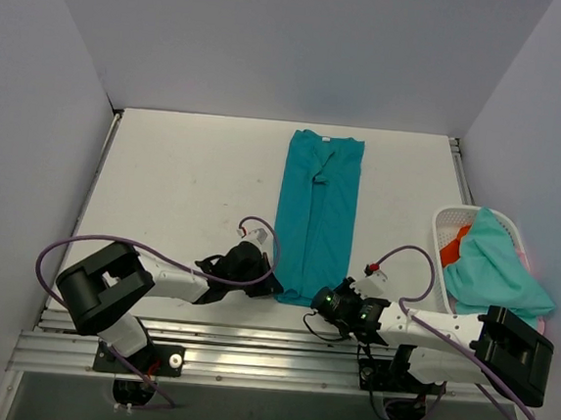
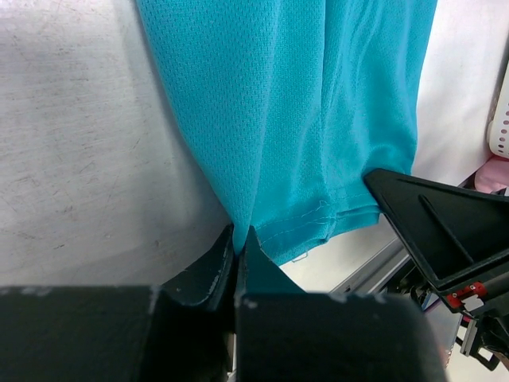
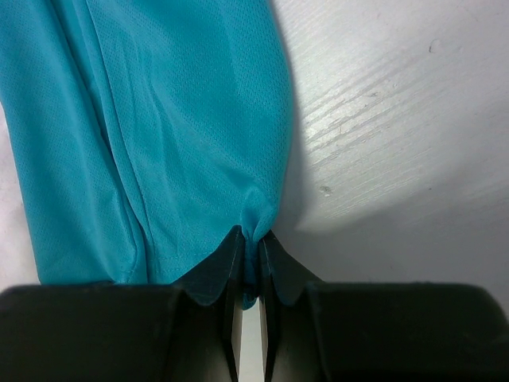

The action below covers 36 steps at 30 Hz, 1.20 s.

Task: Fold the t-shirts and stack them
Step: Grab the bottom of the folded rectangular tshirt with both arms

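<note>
I see the teal shirt (image 1: 317,213) lying flat on the worktop (image 1: 184,192), in the middle of the top view. It is folded into a long, thin strip. The strip runs from high in the frame down to the near edge, just above the arms. The neck end is at the top.

My left claw (image 1: 272,288) sits at the lower left corner of the strip. In the left wrist view it is clenched tight on the hem, with a bit of teal cloth pinched in it. The cloth bunches to a point where the claw bites it.

My right claw (image 1: 320,300) sits at the lower right corner of the strip. In the right wrist view it is clenched on the teal cloth too, and a small fold is squeezed in it. The worktop beside that fold is bare and white.

The two claws are near each other, one at each bottom corner of the shirt.

At the right side of the top view is a white basket (image 1: 443,222). An aqua shirt (image 1: 492,263) is draped over it and hangs past its right side. A bit of orange shirt (image 1: 457,247) peeks out inside the basket, just left of the aqua one.
</note>
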Motion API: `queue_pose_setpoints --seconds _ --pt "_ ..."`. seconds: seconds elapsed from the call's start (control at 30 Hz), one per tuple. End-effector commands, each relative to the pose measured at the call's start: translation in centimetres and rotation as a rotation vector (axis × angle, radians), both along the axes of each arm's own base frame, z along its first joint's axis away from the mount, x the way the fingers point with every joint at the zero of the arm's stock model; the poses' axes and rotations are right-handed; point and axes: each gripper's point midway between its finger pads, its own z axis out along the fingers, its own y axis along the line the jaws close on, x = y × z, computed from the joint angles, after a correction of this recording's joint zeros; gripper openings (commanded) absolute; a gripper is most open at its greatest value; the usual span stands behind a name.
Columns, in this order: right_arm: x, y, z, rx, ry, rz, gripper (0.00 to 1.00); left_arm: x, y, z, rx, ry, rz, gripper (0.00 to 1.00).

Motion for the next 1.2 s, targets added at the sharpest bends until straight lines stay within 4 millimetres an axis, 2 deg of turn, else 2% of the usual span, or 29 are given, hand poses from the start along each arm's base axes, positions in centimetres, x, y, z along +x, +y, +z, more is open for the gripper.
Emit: queue_pose_setpoints --seconds 0.0,0.13,0.17,0.23,0.3,0.33,0.5,0.53,0.57,0.6,0.63,0.67,0.87,0.9,0.93,0.97,1.0,1.03,1.07,1.1,1.17 --pt "-2.6 -2.7 -1.9 -0.127 0.113 0.035 0.0 -1.6 1.9 -1.6 0.091 0.048 -0.019 0.02" --pt "-2.9 -2.0 -0.1 -0.143 0.09 0.074 0.0 -1.8 2.6 0.3 0.098 0.027 -0.02 0.02" --pt "-2.6 -1.2 1.0 -0.125 0.073 0.076 0.0 -1.6 2.6 0.8 0.101 0.016 -0.019 0.02" --pt "-2.2 -1.4 2.1 -0.146 0.052 0.073 0.0 -1.5 2.9 2.3 0.097 -0.005 -0.011 0.02" --pt "-1.6 -0.6 3.6 -0.131 0.021 0.076 0.0 -1.1 2.8 3.5 0.091 -0.035 -0.012 0.02" --pt "-1.5 -0.7 4.0 -0.146 0.014 0.08 0.0 -0.8 3.4 3.7 0.117 -0.045 0.006 0.02" --pt "0.6 -0.6 6.4 -0.21 -0.042 0.063 0.0 1.4 3.0 6.3 0.102 -0.088 0.021 0.02" --pt "1.2 -0.1 7.3 -0.2 -0.058 0.059 0.0 1.8 3.1 6.3 0.112 -0.082 0.023 0.03" --pt "1.5 -0.1 7.4 -0.233 -0.061 0.072 0.0 2.1 2.9 6.5 0.107 -0.077 0.016 0.03" --pt "1.9 0.1 7.7 -0.241 -0.064 0.073 0.0 3.3 2.8 7.2 0.098 -0.084 0.032 0.03" --pt "2.8 0.2 8.5 -0.238 -0.075 0.055 0.0 3.6 2.7 7.4 0.088 -0.074 0.024 0.03" --pt "3.2 0.1 8.5 -0.259 -0.073 0.052 0.0 4.2 2.6 7.8 0.081 -0.074 0.02 0.03" --pt "7.0 -1.0 10.2 -0.33 -0.088 -0.003 0.0 8.8 1.7 11.5 0.035 -0.114 0.028 0.06" --pt "7.6 -1.1 10.4 -0.343 -0.092 0.003 0.0 9.2 1.7 11.0 0.054 -0.094 0.027 0.06" --pt "8.0 -1.3 10.5 -0.342 -0.086 -0.002 0.0 10.0 1.6 11.5 0.046 -0.096 0.025 0.07" --pt "8.7 -1.8 10.4 -0.351 -0.08 -0.022 0.0 11.1 0.9 13.0 0.027 -0.128 0.021 0.07" --pt "9.4 -1.5 10.9 -0.34 -0.091 -0.024 0.0 11.6 0.8 12.3 0.043 -0.108 0.022 0.07" --pt "9.8 -1.7 10.9 -0.351 -0.087 -0.019 0.0 12.2 0.4 12.5 0.036 -0.113 0.023 0.07" --pt "10.2 -1.8 10.6 -0.361 -0.076 -0.019 0.0 13.1 -0.2 13.6 0.015 -0.137 0.015 0.08" --pt "11.2 -2.0 11.1 -0.351 -0.084 -0.039 0.0 13.6 -0.6 12.5 0.029 -0.114 0.012 0.08" --pt "12.1 -2.1 10.6 -0.367 -0.065 -0.032 0.0 14.6 -1.3 12.6 0.01 -0.1 -0.003 0.08"
